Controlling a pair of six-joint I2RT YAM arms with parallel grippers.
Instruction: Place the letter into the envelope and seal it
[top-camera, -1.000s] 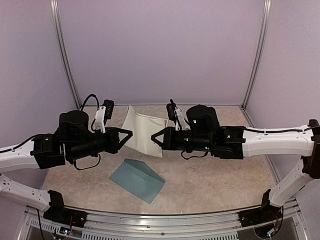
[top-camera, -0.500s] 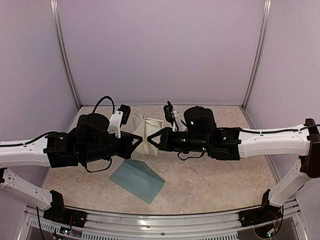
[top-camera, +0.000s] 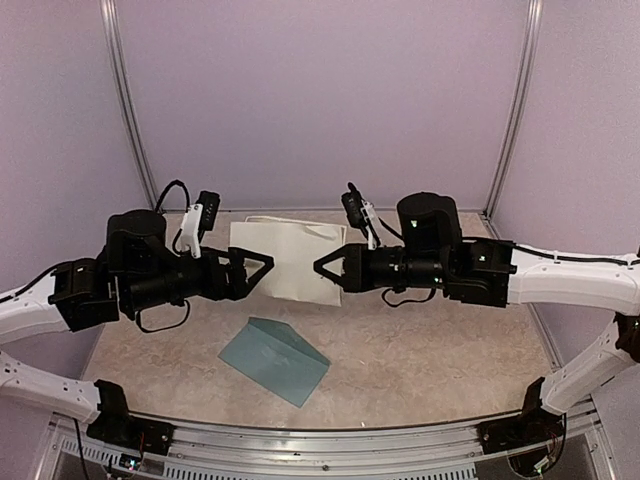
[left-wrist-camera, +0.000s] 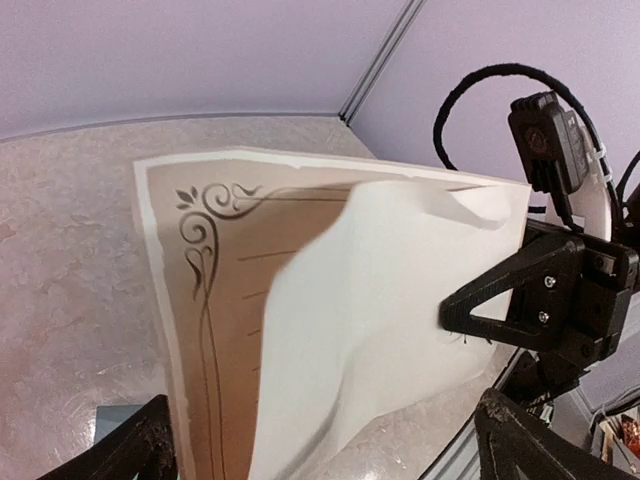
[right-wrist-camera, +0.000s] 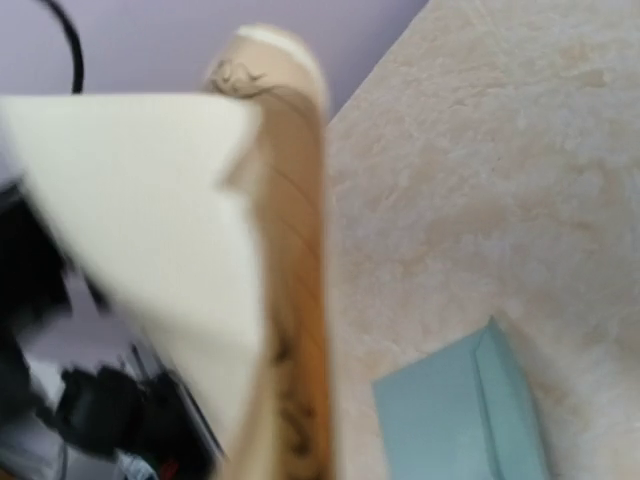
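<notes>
Beyond envelope (top-camera: 274, 360), letter (top-camera: 290, 262) edge pinched by right claw (top-camera: 322, 268), left claw (top-camera: 262, 272) spread

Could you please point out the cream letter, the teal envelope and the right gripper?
Cream bordered paper letter (top-camera: 295, 255), top view, its plain white back.
Teal rectangular paper envelope (top-camera: 274, 360), top view, its middle.
Right gripper (top-camera: 318, 268), top view, fingertips pinching the letter.

Right wrist view: letter (right-wrist-camera: 140, 220) blurred, left half, cut by bottom edge; envelope (right-wrist-camera: 460, 420) cropped lower right. Left wrist view: envelope sliver only.
</notes>
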